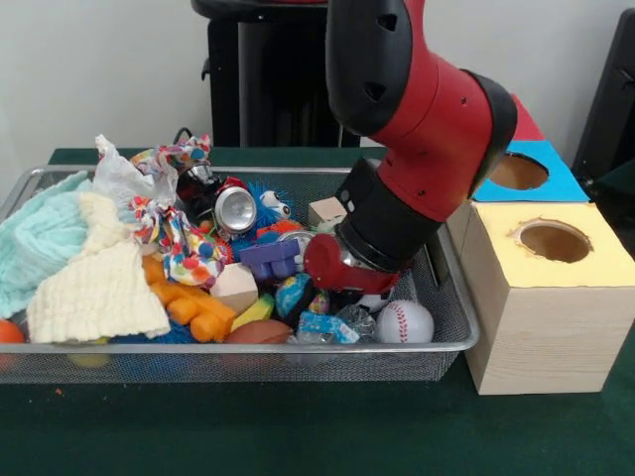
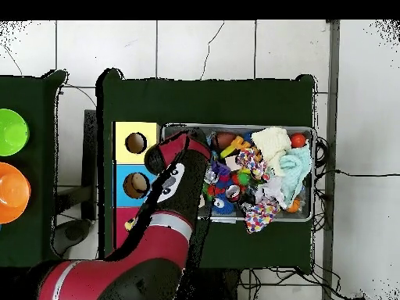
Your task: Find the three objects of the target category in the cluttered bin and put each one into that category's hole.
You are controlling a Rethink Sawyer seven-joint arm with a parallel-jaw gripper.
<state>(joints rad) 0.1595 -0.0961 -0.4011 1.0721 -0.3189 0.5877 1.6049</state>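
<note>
My gripper (image 1: 349, 288) is down inside the wire mesh bin (image 1: 451, 347), at its right end in the front view, and the red wrist hides most of it. In that view it sits among clutter: a white baseball (image 1: 405, 321) just to its right, a blue wrapper (image 1: 327, 327) below it and a purple block toy (image 1: 270, 260) to its left. Whether it holds anything is hidden. Beside the bin stand boxes with round holes: a yellow-topped one (image 1: 554, 241) nearest and a blue-topped one (image 1: 518, 172) behind it. In the overhead view the arm (image 2: 168, 203) covers the bin's left end (image 2: 238, 129).
The bin also holds a silver can (image 1: 236, 208), an orange toy (image 1: 189, 302), a wooden polyhedron (image 1: 235, 288), a wooden cube (image 1: 325, 210), a brown football (image 1: 260, 332), and cream (image 1: 99, 283) and pale blue (image 1: 40, 243) cloths. Green (image 2: 12, 131) and orange (image 2: 12, 191) bowls sit on a separate table.
</note>
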